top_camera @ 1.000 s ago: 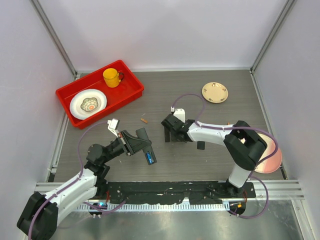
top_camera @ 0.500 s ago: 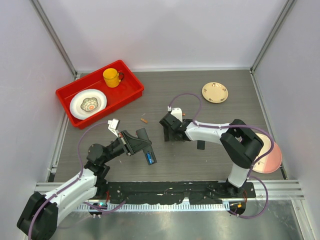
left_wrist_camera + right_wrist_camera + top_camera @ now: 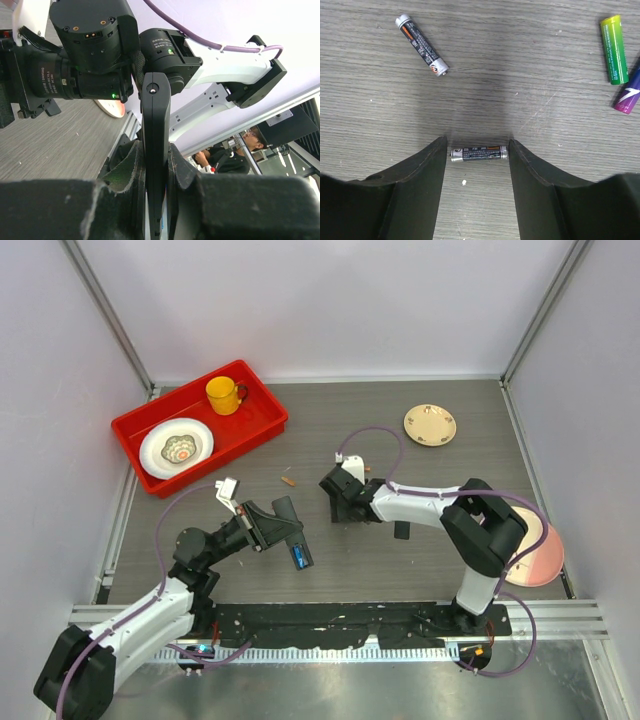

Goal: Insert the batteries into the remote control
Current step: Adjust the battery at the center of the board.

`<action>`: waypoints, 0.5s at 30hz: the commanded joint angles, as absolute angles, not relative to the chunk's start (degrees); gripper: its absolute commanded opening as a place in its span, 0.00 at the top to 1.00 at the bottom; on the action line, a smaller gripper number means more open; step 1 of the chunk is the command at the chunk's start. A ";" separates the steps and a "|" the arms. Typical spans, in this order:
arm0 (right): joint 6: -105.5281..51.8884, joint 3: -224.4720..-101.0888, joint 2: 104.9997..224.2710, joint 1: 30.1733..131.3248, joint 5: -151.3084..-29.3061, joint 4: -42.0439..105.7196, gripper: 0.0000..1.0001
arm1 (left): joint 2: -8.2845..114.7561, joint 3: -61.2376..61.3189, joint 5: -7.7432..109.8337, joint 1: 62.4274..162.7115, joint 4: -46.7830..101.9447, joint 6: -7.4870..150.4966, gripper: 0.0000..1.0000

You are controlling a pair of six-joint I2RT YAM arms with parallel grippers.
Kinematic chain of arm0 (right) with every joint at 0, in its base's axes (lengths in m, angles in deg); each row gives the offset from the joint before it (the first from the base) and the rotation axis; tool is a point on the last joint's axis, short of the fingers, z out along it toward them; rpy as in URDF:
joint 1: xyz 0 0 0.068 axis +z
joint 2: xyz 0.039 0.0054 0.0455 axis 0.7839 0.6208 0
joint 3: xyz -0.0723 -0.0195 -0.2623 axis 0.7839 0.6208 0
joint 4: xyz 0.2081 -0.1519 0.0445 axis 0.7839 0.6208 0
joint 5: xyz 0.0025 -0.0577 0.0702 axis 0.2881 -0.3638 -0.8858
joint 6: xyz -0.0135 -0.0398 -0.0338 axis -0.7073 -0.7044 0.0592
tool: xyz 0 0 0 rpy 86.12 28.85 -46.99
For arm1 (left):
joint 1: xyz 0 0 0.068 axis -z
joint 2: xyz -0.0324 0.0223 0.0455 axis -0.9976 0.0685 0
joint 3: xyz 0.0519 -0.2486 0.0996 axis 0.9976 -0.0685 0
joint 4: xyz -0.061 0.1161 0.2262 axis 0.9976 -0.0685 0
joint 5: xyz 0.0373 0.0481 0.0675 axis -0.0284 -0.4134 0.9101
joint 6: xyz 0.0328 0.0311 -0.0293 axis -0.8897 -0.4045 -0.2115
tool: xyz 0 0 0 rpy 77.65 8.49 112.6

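Grey wood-grain tabletop [image 3: 520, 50] bears slim, glossy cylindrical batteries [image 3: 479, 153].

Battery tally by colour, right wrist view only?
dark silver batteries: 2
green battery: 1
purple battery: 1
Total: 4

A matt grey wood-grain tabletop [image 3: 485, 75] carries batteries in glossy printed sleeves: a dark silver battery [image 3: 479, 153] and a second dark battery [image 3: 422, 45], both with bare metal caps, plus a green battery [image 3: 615, 49] and a purple battery [image 3: 630, 95]. The remote control [image 3: 156, 130] is smooth black plastic with a faint sheen, set against the coarse, pitted black pads [image 3: 125, 172] of the left end effector [image 3: 156, 170]. The right end effector [image 3: 477, 150] shows matt black fingers [image 3: 412, 195].
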State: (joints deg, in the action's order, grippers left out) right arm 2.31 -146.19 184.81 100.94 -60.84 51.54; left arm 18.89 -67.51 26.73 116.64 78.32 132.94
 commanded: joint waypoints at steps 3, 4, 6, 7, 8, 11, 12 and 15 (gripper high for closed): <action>2.22 -142.87 183.84 100.93 -62.01 52.60 0.45 | 17.47 -66.59 26.96 116.57 79.79 132.17 1.00; 1.96 -142.69 183.75 100.93 -62.01 52.69 0.46 | 17.38 -66.59 26.96 116.57 79.62 132.17 1.00; 1.79 -142.52 183.57 100.93 -62.10 52.60 0.46 | 17.21 -66.59 27.05 116.66 79.35 132.17 1.00; 1.79 -142.60 183.57 100.93 -62.10 52.60 0.47 | 17.12 -66.59 27.05 116.66 79.35 132.17 1.00; 1.70 -142.52 183.49 100.93 -62.01 52.69 0.48 | 17.03 -66.59 26.96 116.66 79.35 132.17 1.00; 1.09 -142.43 182.96 100.93 -62.01 52.25 0.52 | 16.85 -66.59 27.05 116.66 79.09 132.17 1.00; 0.39 -142.43 181.39 101.02 -62.10 51.64 0.53 | 16.85 -66.50 26.96 116.66 79.00 132.17 1.00; -4.70 -142.78 176.74 100.93 -60.52 50.32 0.82 | 16.42 -66.33 26.96 116.74 79.00 132.26 1.00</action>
